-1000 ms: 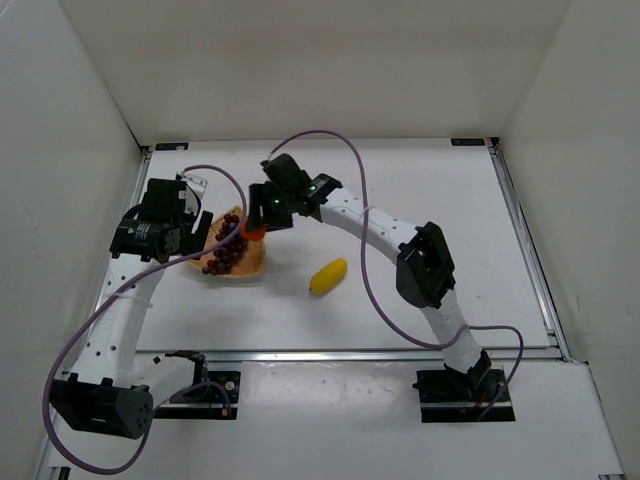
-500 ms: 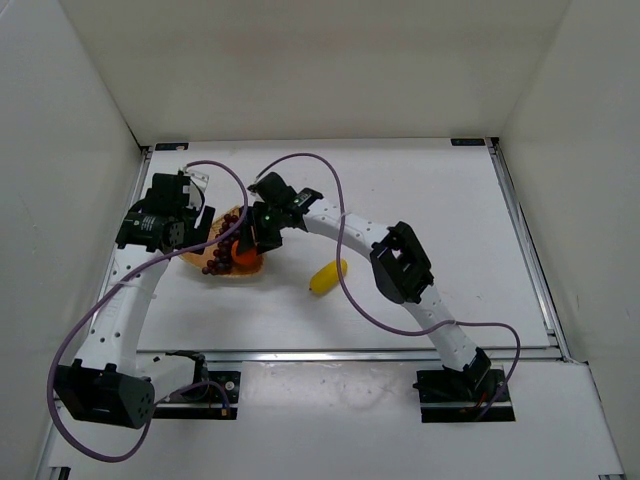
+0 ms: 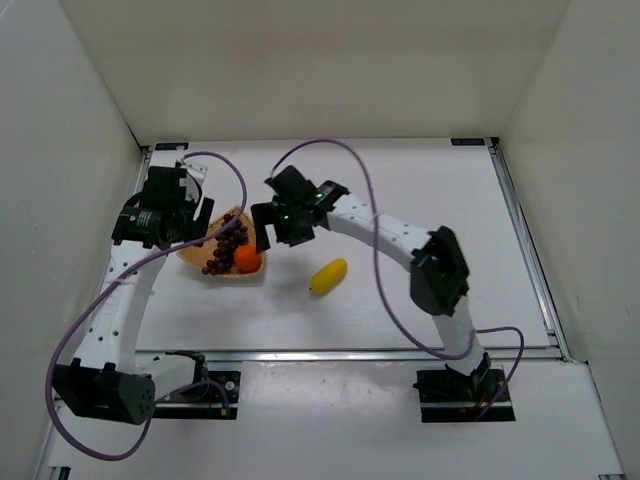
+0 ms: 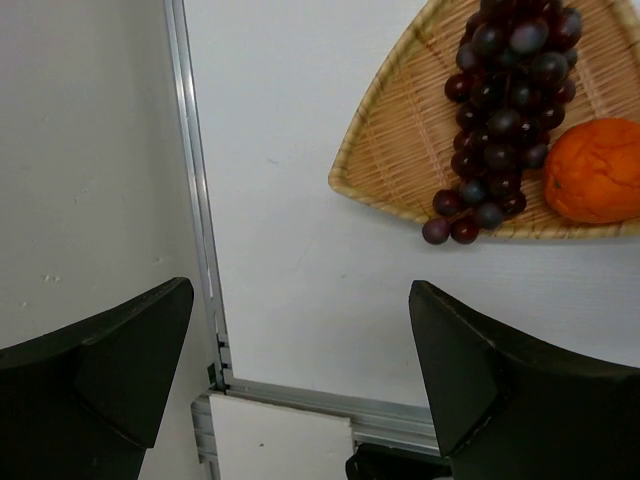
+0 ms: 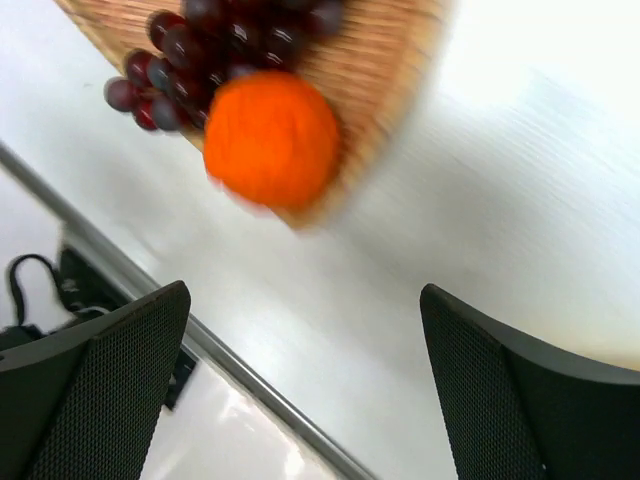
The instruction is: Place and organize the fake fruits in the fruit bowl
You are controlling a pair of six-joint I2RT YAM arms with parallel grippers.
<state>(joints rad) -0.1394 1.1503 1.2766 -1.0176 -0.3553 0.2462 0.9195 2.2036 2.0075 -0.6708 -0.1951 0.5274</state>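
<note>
The fruit bowl is a tan woven basket at the left middle of the table. In it lie the dark grape bunch and the orange, touching each other near the basket's front rim. The yellow lemon-like fruit lies on the table to the right of the basket. My right gripper hangs open just above and right of the orange, holding nothing. My left gripper is open over the basket's left edge, with bare table between its fingers. Its view shows the grapes, the orange and the basket.
Aluminium rails frame the white table, one running along the left. White walls stand close on three sides. Purple cables loop above both arms.
My right gripper opened and let the orange go into the basket beside the grapes, then drew back to the right. The left gripper stayed open and shifted only slightly.
</note>
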